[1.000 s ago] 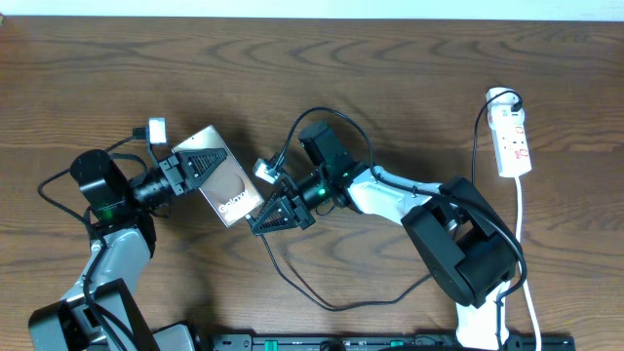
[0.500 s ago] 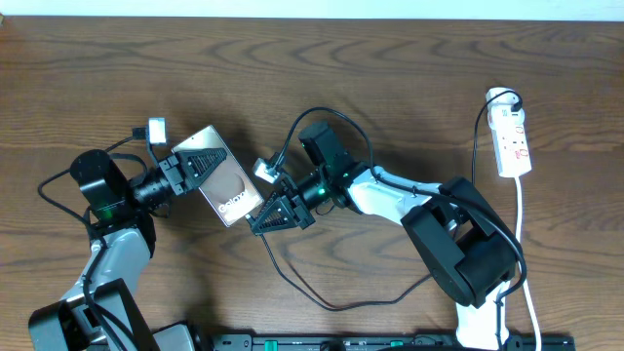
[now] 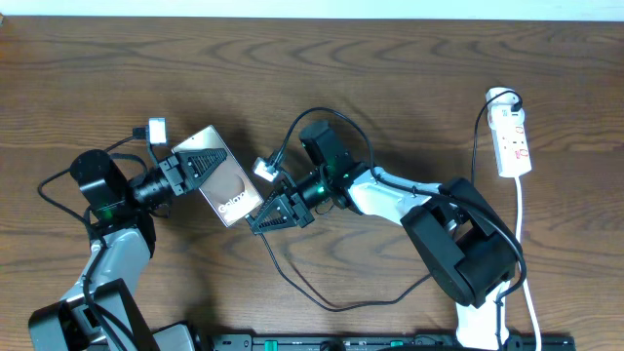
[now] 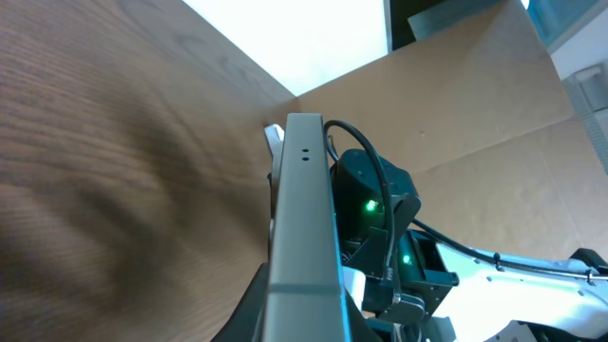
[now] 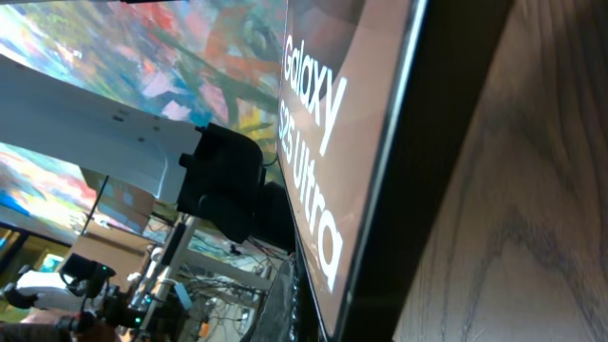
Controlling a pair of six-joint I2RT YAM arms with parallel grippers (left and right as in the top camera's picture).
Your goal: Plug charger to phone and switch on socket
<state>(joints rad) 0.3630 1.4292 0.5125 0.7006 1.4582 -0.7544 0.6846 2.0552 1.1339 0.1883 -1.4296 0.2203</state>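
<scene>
Phone (image 3: pixel 232 190) tilted left of centre, far-left end clamped in left gripper (image 3: pixel 205 161), right gripper (image 3: pixel 261 221) clenched just beside its near-right edge, charger (image 3: pixel 331 307) trailing nearer; nothing visibly moved since earlier.

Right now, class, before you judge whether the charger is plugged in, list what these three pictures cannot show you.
1. The charger plug tip: overhead, only a speck poking out of the right claw; absent from both wrist views.
2. The phone port: overhead, facing away from view; the left wrist view shows only a side edge; the right wrist view crops it.
3. The socket switch position: overhead only, too small to read.
</scene>
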